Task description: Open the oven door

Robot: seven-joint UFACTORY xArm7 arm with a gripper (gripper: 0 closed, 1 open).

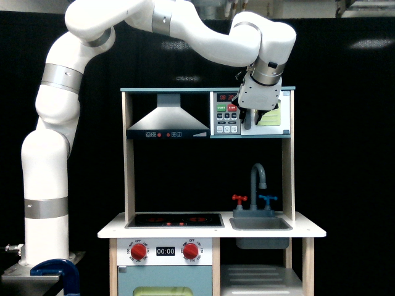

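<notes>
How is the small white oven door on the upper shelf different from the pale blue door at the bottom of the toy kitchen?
The oven door sits high on the upper shelf, beside the keypad; the pale blue door sits low, under the red knobs. The oven door is white and partly hidden behind the gripper; the pale blue door has nothing in front of it, though the picture's edge cuts it off. Both have a yellow-green window.

Exterior view: single camera facing the toy kitchen [210, 228] head-on, level, standing mid-distance; arm base [43, 246] sitting at 8 o'clock, black backdrop [345, 154] behind.
</notes>
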